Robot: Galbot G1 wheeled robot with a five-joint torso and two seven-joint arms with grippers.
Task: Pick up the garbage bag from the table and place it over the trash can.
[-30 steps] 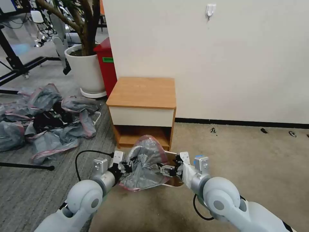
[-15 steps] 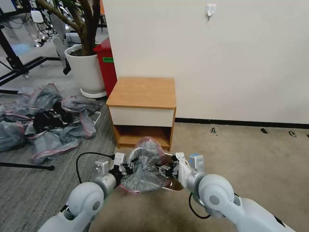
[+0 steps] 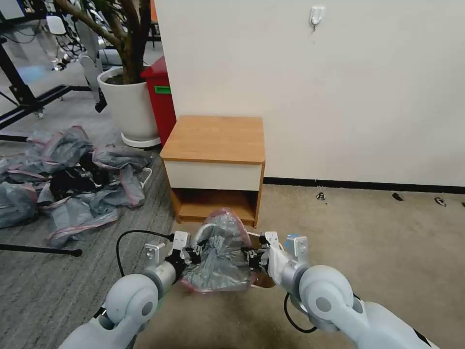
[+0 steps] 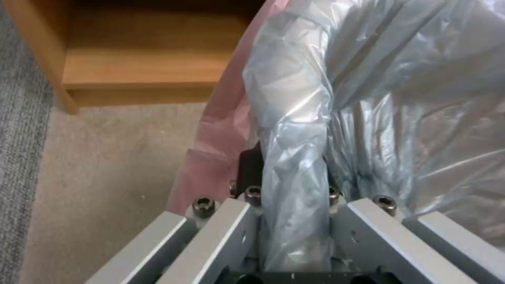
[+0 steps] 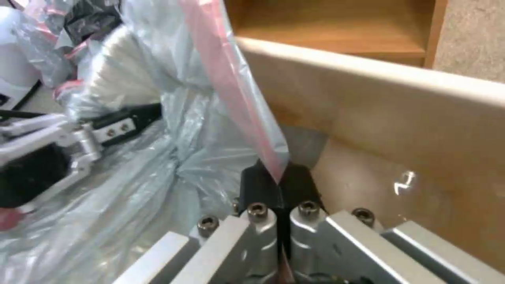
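At the left of the head frame a heap of spare bags (image 3: pixel 68 174) lies on the floor, untouched. Low in the centre, the left gripper (image 3: pixel 190 255) pinches a bunched fold of the garbage bag (image 3: pixel 220 252); in its wrist view the plastic (image 4: pixel 294 157) runs between the pressed-together fingers. The bag hangs stretched between both arms, seemingly to open its mouth over the trash can (image 3: pixel 264 279), which is mostly hidden beneath it. Behind stands the table (image 3: pixel 215 140), its top bare. Right of centre, the right gripper (image 3: pixel 253 257) clamps the pink rim (image 5: pixel 236 86) just inside the bin's cream wall (image 5: pixel 378 98).
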